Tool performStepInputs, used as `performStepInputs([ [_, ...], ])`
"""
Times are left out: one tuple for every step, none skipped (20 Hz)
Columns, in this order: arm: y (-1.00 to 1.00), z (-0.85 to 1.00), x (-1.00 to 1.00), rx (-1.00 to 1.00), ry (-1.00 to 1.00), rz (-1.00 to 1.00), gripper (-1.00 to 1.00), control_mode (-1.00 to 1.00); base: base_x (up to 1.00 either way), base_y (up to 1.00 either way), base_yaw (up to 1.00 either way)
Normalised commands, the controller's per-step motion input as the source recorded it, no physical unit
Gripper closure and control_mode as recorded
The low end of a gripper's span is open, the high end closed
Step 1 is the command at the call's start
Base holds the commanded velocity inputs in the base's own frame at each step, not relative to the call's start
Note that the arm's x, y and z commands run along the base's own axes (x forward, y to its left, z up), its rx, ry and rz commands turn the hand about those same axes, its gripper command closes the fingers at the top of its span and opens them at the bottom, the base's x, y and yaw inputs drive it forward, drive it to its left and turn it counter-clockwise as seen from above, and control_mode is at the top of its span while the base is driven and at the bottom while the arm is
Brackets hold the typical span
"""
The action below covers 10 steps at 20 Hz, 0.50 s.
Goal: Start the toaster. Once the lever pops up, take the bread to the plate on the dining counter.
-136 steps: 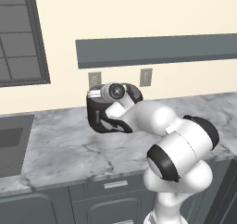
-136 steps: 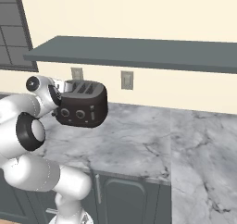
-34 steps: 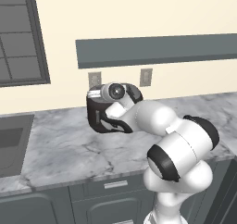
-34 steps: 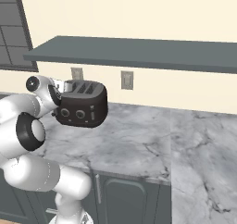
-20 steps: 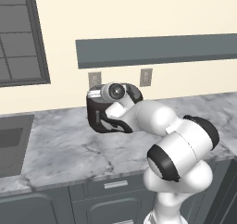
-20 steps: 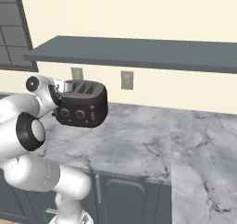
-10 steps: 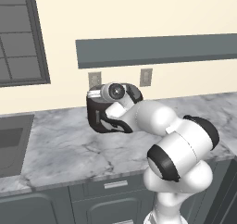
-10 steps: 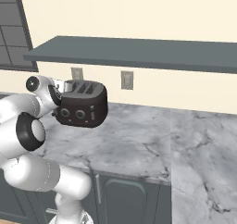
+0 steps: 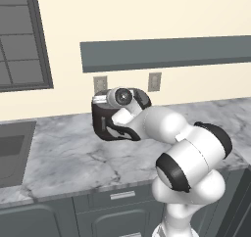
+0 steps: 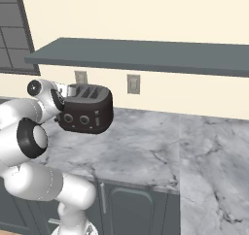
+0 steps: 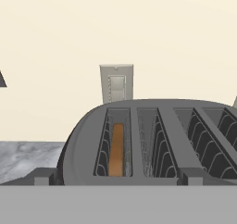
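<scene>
No readable text anywhere: toaster (image 10: 86, 113) face and knobs were unmarked, wall outlets (image 10: 133, 84) were blank, no labels, brands or numbers on anything.

My two base cams sit behind the arm, left and right, both looking down at the toaster (image 9: 105, 126) on the worktop (image 10: 141, 151). My hand cam's right up close over its slots.

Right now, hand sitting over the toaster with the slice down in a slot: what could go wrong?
1. The bread sits deep in one narrow slot of the toaster; a slightly off descent could jam a finger on the slot's wire guides.
2. The arm crowds the toaster's end, so a nudge could shift it on the marble worktop.
3. A closing pincer might pinch only the slice's thin top edge and slip.
</scene>
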Motion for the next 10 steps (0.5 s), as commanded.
performStepInputs([
  [0.00,0.00,0.00,0.00,0.00,0.00,-1.00,-1.00,0.00,0.00,0.00],
  [0.00,0.00,0.00,0.00,0.00,0.00,-1.00,-1.00,0.00,0.00,0.00],
  [0.00,0.00,0.00,0.00,0.00,0.00,-1.00,-1.00,0.00,0.00,0.00],
  [0.00,0.00,0.00,0.00,0.00,0.00,-1.00,-1.00,0.00,0.00,0.00],
  [0.00,0.00,0.00,0.00,0.00,0.00,-1.00,-1.00,0.00,0.00,0.00],
  [0.00,0.00,0.00,0.00,0.00,0.00,-1.00,-1.00,0.00,0.00,0.00],
  [0.00,0.00,0.00,0.00,0.00,0.00,-1.00,-1.00,0.00,0.00,0.00],
  [0.00,0.00,0.00,0.00,0.00,0.00,-1.00,-1.00,0.00,0.00,0.00],
  [0.00,0.00,0.00,0.00,0.00,0.00,-1.00,-1.00,0.00,0.00,0.00],
  [0.00,0.00,0.00,0.00,0.00,0.00,-1.00,-1.00,0.00,0.00,0.00],
])
